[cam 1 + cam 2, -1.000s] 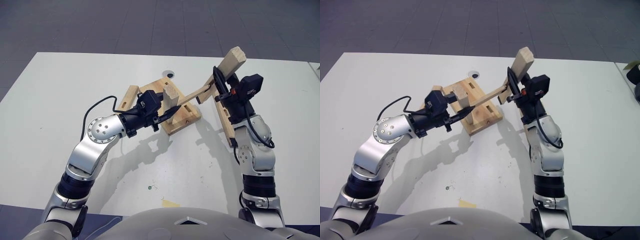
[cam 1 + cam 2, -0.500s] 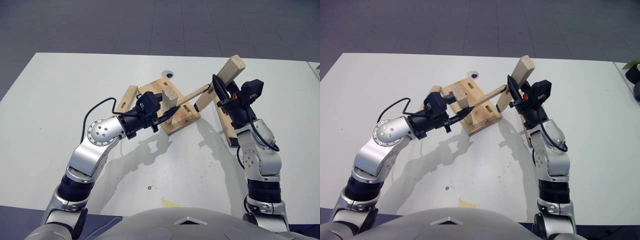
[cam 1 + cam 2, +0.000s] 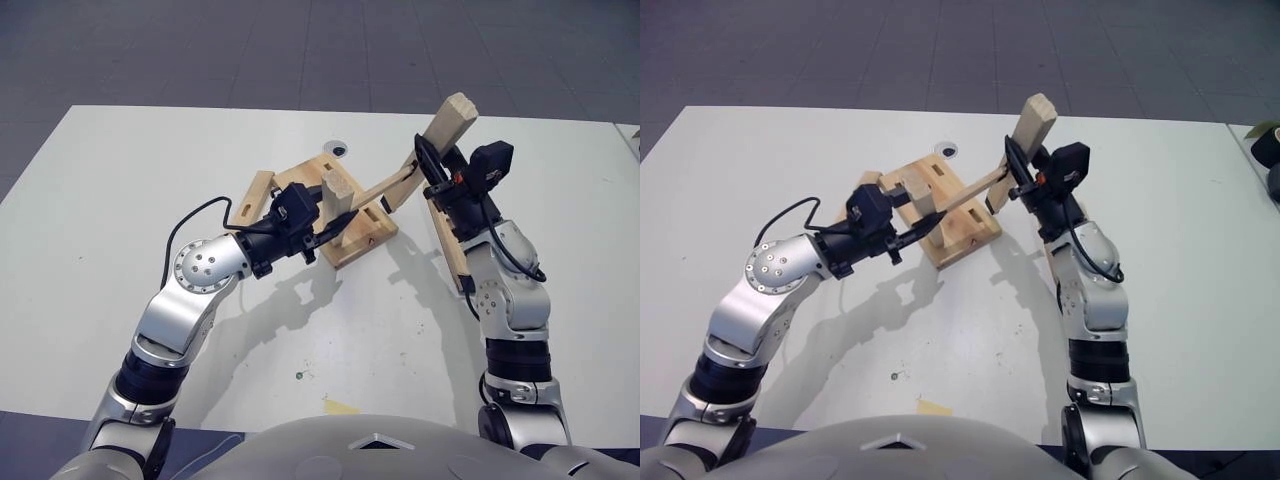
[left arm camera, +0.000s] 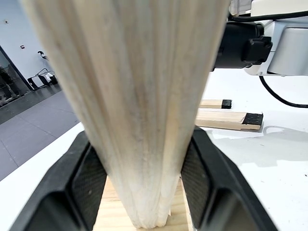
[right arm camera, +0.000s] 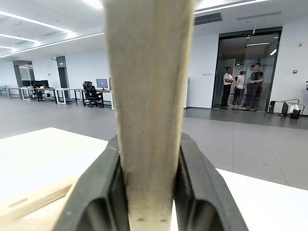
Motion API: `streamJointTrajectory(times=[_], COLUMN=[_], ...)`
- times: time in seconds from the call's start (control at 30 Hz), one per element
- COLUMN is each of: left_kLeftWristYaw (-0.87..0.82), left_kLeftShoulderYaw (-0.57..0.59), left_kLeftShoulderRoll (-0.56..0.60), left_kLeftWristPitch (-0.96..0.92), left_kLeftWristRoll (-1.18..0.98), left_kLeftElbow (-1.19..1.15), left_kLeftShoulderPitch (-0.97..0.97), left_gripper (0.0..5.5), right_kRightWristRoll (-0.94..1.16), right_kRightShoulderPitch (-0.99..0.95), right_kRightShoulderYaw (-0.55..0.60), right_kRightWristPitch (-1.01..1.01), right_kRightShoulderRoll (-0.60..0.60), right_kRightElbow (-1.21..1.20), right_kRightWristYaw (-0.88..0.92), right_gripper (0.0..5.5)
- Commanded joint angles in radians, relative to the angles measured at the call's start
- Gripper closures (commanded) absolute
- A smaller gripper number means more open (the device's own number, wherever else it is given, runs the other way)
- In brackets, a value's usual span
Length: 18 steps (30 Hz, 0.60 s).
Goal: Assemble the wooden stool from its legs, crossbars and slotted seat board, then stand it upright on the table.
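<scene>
The slotted seat board lies flat on the white table. A short wooden leg stands on it, and my left gripper is shut on that leg partway up; in the left wrist view the leg sits between the black pads. My right gripper is shut on a second leg, held tilted above the table right of the board. A thin crossbar runs from this leg down toward the upright one. The held leg fills the middle of the right wrist view.
A loose leg lies on the table under my right forearm. Another wooden piece juts out at the board's left. A round hole lies behind the board, and a tape scrap near the front edge.
My right gripper has shifted slightly left with its leg and crossbar, closer to the seat board. The left gripper and its leg have stayed put.
</scene>
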State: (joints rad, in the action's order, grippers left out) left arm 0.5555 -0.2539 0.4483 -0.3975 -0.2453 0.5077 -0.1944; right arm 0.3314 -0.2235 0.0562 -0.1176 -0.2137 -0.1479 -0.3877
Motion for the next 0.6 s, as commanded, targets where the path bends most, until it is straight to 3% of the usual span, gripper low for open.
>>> streamJointTrajectory(times=[0.03, 0.27, 0.6], left_kLeftWristYaw=[0.015, 0.012, 0.02], left_kLeftShoulderYaw=[-0.006, -0.015, -0.019], left_kLeftShoulderRoll=[0.03, 0.028, 0.032], left_kLeftWristPitch=[-0.015, -0.01, -0.005], left_kLeftWristRoll=[0.035, 0.047, 0.051], left_kLeftElbow=[-0.02, -0.024, -0.027], left_kLeftShoulderPitch=[0.019, 0.017, 0.014], left_gripper=[3.45, 3.45, 3.45], right_kRightWristRoll=[-0.015, 0.061, 0.06], right_kRightShoulderPitch=[-0.008, 0.049, -0.007], right_kRightShoulderYaw=[-0.028, -0.058, -0.075], right_kRightWristPitch=[0.007, -0.062, -0.127], right_kRightShoulderRoll=[-0.002, -0.024, -0.052], right_kRightElbow=[0.001, -0.1, -0.232], right_kRightWristYaw=[-0.027, -0.109, -0.073], right_gripper=[4.48, 4.48, 4.48])
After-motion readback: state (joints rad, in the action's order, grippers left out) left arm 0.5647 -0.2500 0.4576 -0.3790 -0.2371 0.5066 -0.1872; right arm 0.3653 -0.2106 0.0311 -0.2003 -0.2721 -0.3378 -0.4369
